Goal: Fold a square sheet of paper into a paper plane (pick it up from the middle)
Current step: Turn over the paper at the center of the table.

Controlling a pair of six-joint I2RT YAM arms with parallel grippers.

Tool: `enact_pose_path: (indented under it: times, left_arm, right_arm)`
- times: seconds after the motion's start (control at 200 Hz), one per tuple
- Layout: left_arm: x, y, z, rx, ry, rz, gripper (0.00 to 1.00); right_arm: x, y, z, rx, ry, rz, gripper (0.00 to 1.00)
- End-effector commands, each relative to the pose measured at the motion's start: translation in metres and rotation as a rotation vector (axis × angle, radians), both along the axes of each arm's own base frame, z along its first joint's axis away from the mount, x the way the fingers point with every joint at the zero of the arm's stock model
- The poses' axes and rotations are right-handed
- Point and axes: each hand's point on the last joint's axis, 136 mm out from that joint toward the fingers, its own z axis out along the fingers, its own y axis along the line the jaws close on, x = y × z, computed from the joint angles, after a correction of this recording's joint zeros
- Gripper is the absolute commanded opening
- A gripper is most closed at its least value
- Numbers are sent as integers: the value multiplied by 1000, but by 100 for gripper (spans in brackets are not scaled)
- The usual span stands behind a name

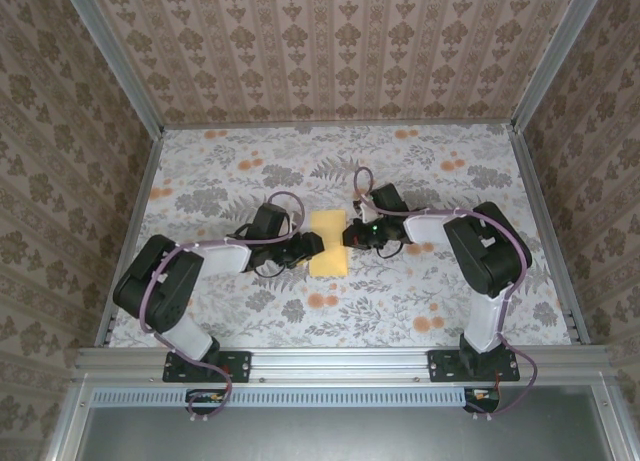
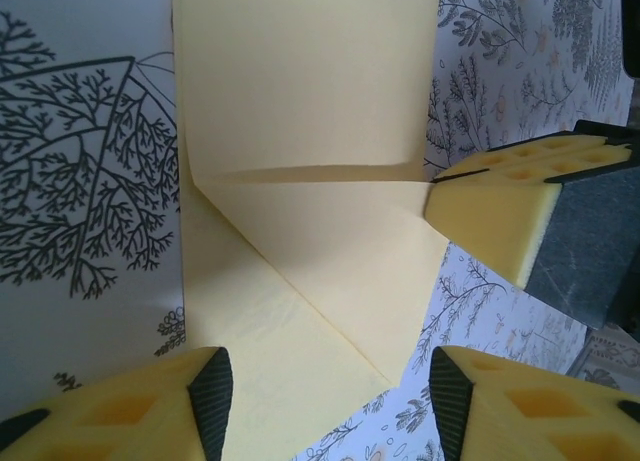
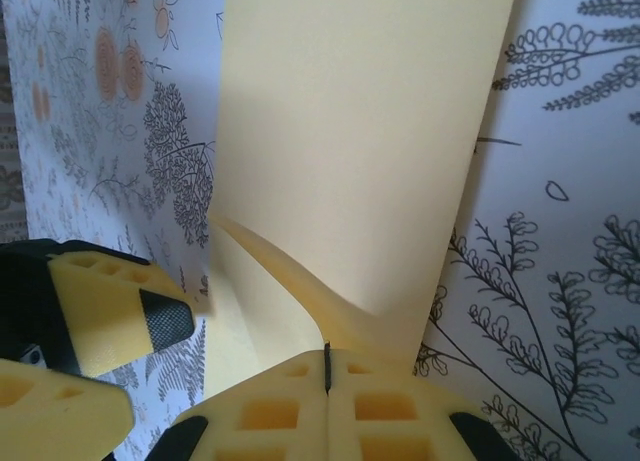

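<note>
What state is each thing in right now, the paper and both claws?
square sheet of paper: partly folded, one edge lifted.
left claw: open, over the sheet's near edge.
right claw: shut, pinching the sheet's opposite edge.

Left arm [image 1: 165, 281], right arm [image 1: 487, 249]: black joints, white shells, lilac cables [image 1: 290, 203] looping along both. Green light [image 1: 373, 224] on the right wrist. Left gripper [image 2: 330, 381] fingers [image 2: 120, 411] yellow, black-padded.
</note>
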Motion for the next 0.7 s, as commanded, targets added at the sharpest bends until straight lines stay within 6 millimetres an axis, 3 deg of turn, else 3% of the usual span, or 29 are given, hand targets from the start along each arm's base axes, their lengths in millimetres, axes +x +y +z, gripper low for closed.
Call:
enact_pose_path:
  times: [0.0,0.16,0.36,0.49,0.695]
  left_arm:
    - [7,-12,11,-47,-19,-15,57]
    - [6,-14,5,-47,-10,-22,64]
    - [10,-20,10,-91,-44,-38,66]
    - [15,-27,17,-121,-71,-52,61]
    - [21,-30,11,-120,-74,-53,48]
  right_arm:
    - [3,4,26,82,-50,2,3]
    - [2,4,40,140,-72,-4,3]
    - [-1,0,37,140,-58,-13,3]
    - [-1,-4,34,137,-49,-27,3]
    - [-1,-6,34,146,-47,-34,3]
